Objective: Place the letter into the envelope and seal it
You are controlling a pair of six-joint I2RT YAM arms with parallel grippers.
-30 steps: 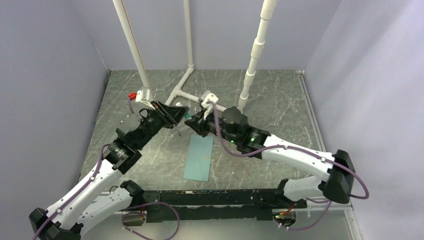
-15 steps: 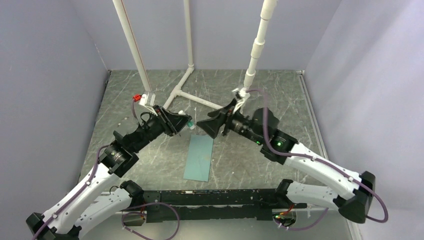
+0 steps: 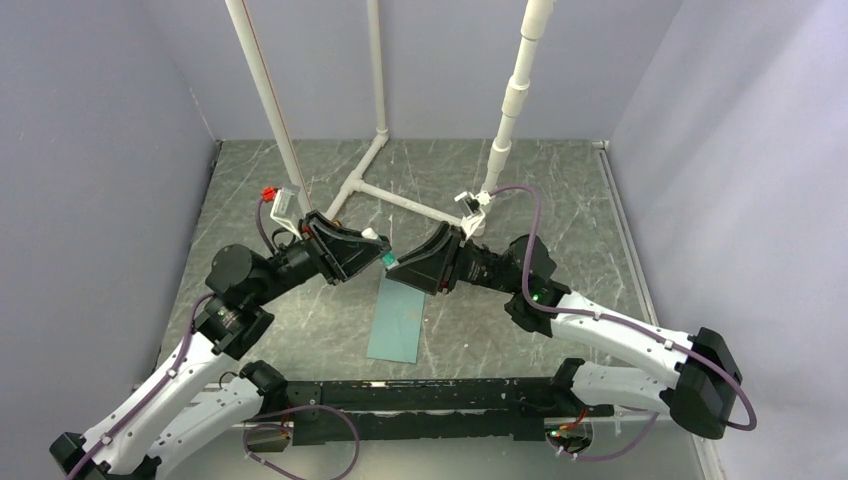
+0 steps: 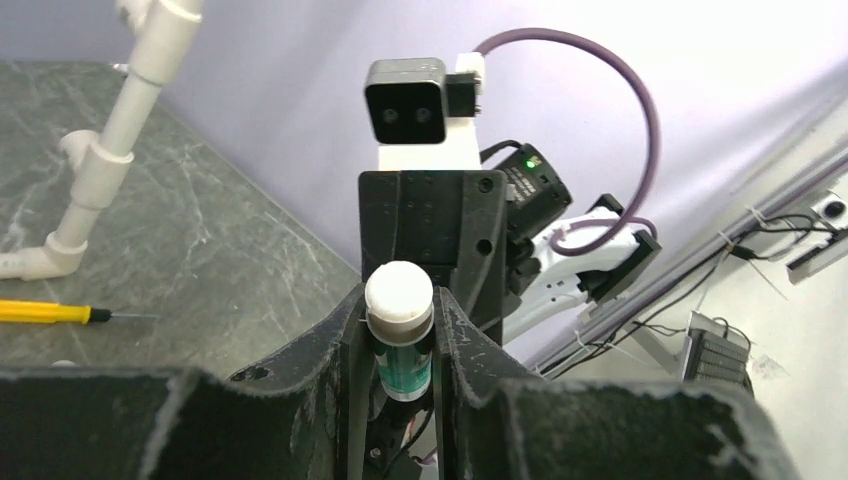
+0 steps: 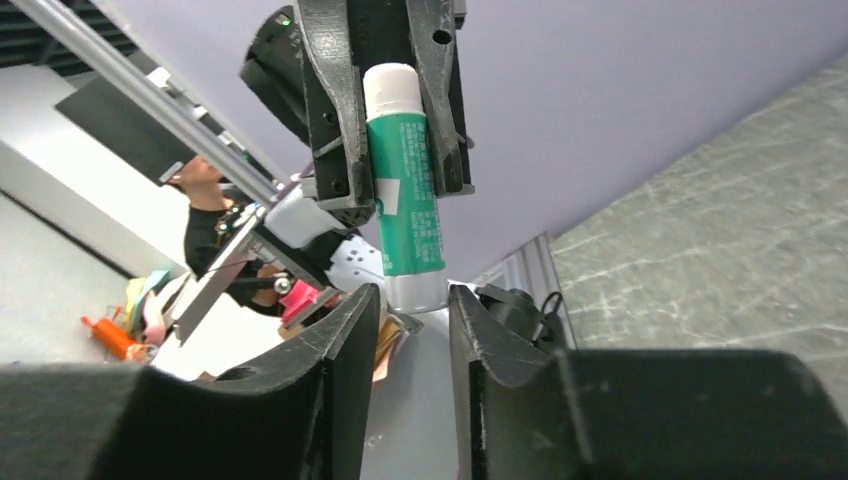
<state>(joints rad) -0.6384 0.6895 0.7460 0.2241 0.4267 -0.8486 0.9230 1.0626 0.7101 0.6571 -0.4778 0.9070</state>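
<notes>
Envelope (image 3: 397, 318): pale teal-blue, lying flat on the table with its long side running near to far, just nearer than the two grippers where they meet; nothing touches it
Envelope flap: cannot tell from the top view whether it is folded down or open
Glue stick (image 5: 405, 190): green body with a white end at each tip, held in the air between the two grippers, above the far end of the envelope
Left gripper (image 4: 400, 340): clenched on the green body of the glue stick, one finger on each side, seen from both wrist cameras
Right gripper (image 5: 412, 305): faces the left one tip to tip; its fingers flank the white lower end of the glue stick very closely, but I cannot tell whether they press on it
Arms: both reach inward from the near corners and meet near the table's middle
Table (image 3: 560, 200): grey marbled surface with lilac walls on three sides
Pipe frame (image 3: 378, 180): white plastic tubes standing at the far part of the table, behind the grippers
Screwdriver (image 4: 45, 313): yellow handle with a thin dark tip, lying on the table near a pipe foot
</notes>
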